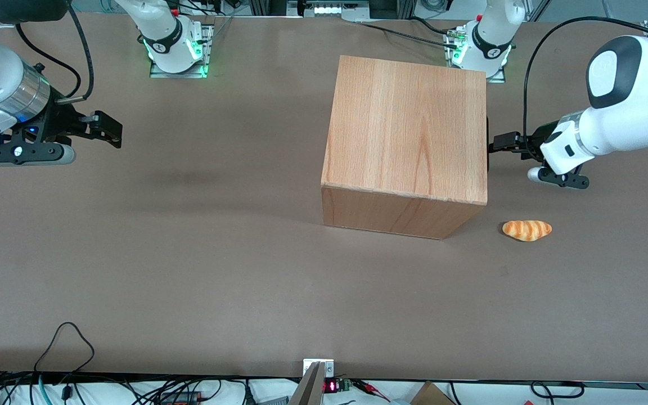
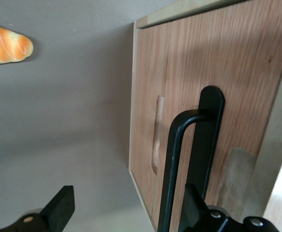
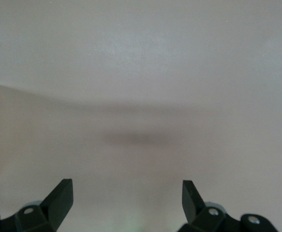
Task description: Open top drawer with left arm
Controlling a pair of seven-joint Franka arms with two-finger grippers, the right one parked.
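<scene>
Left arm's end effector at the drawer face of the wooden cabinet
The left arm [image 1: 633, 95] reaches in from the working arm's end of the counter [image 1: 189, 270], its end effector [image 1: 495, 148] just beside the cabinet [image 1: 408, 140] side that carries the drawers. In the wrist view the fingers [image 2: 58, 208] are spread apart, released, with the black handle [image 2: 199, 145] of the top drawer [image 2: 218, 72] lying near one finger; the drawer front sits flush, closed. A small bread roll [image 1: 527, 229] lies on the counter, nearer the front camera than the end effector
</scene>
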